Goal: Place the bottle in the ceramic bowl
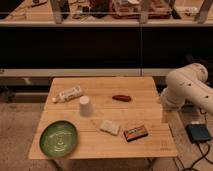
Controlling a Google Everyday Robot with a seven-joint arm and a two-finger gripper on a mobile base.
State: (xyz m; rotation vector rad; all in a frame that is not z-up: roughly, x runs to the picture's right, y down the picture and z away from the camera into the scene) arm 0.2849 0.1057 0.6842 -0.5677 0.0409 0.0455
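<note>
A clear plastic bottle with a white label lies on its side at the back left of the wooden table. A green ceramic bowl sits at the table's front left corner, with nothing in it. My white arm is folded beside the table's right edge, far from both. The gripper does not show; only the arm's thick white links are in view.
A white upside-down cup stands between the bottle and the bowl. A pale sponge, a dark snack packet and a reddish-brown item lie on the table. A dark box with cables is on the floor at right. A glass wall stands behind.
</note>
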